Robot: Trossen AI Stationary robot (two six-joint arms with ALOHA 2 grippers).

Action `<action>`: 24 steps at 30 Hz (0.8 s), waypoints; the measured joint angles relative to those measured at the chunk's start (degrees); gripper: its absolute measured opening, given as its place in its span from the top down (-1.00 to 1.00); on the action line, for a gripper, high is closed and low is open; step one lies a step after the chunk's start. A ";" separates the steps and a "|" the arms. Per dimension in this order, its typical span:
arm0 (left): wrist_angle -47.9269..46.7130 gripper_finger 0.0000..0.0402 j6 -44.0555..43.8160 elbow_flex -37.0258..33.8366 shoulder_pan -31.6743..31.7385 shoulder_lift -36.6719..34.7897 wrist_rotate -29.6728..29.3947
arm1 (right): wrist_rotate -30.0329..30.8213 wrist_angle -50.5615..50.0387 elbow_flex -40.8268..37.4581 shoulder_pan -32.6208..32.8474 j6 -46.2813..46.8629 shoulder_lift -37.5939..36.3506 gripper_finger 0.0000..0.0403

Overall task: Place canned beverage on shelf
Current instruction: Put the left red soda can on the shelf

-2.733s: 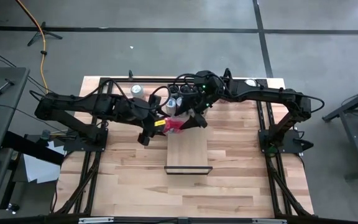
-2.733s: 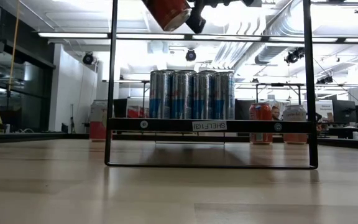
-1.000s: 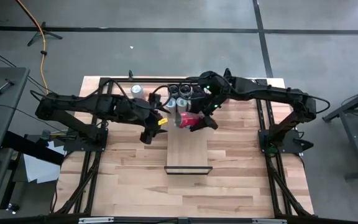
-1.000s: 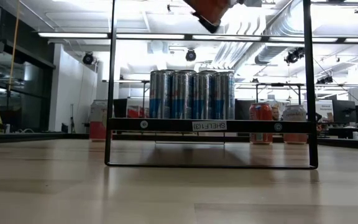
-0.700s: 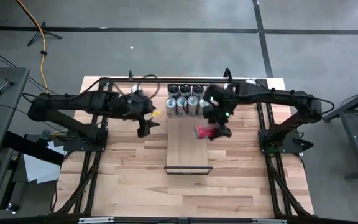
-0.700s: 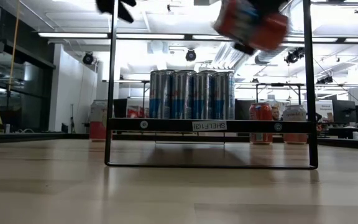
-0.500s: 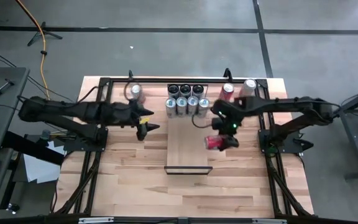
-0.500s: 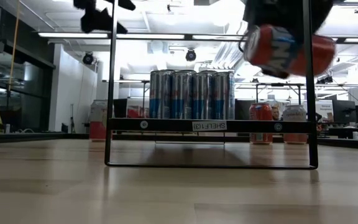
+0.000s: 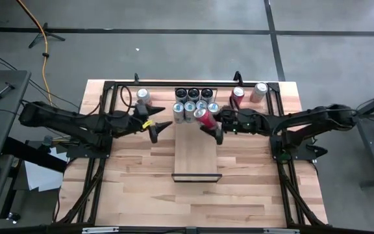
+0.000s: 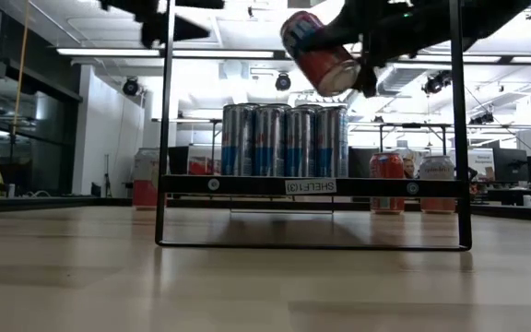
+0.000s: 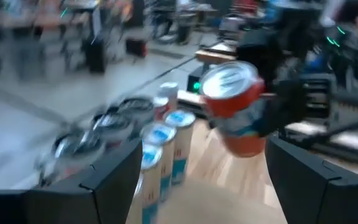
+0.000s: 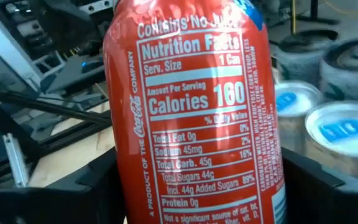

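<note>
Can [image 9: 202,117] now with right gripper [image 9: 210,127], clamped and tilted in the air over the back of the shelf [image 9: 196,158] beside the silver cans [image 9: 191,105]. Left gripper [image 9: 159,127] has backed off, jaws apart, empty. Handover looks finished; placing remains.

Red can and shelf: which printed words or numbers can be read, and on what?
Red can: "Nutrition Facts", "Serv. Size 1 Can", "Calories 160", "Total Fat 0g", "Sodium 45mg", "Total Carb. 45g", "Protein 0g".
Shelf label, upside down: "SHELF", then unclear digits.
Silver cans: print too small.
</note>
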 joint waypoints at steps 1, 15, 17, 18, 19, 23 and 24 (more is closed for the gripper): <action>1.74 -0.46 3.67 0.05 0.07 1.05 1.16 | 0.11 0.57 0.59 0.01 -0.79 0.92 -0.45; 18.83 -0.46 8.48 0.93 1.58 11.74 10.70 | -8.30 0.44 9.97 0.39 -4.45 9.85 -0.49; 18.73 -0.46 8.83 1.38 1.56 11.68 11.13 | -8.98 0.03 11.69 1.06 -7.01 10.63 -0.49; 18.77 -0.46 9.59 1.88 1.49 11.66 11.22 | -9.00 -0.19 12.45 1.35 -8.22 10.88 -0.49; 18.82 -0.46 10.05 2.20 1.45 11.66 11.40 | -8.95 -0.73 13.07 1.61 -9.05 11.05 -0.49; 18.34 -0.46 10.35 3.12 1.51 11.68 15.13 | -9.00 -1.53 14.77 2.35 -10.02 11.92 -0.50; 18.35 -0.46 10.45 3.24 1.51 11.68 15.84 | -9.17 -1.52 15.11 2.38 -10.15 11.92 -0.50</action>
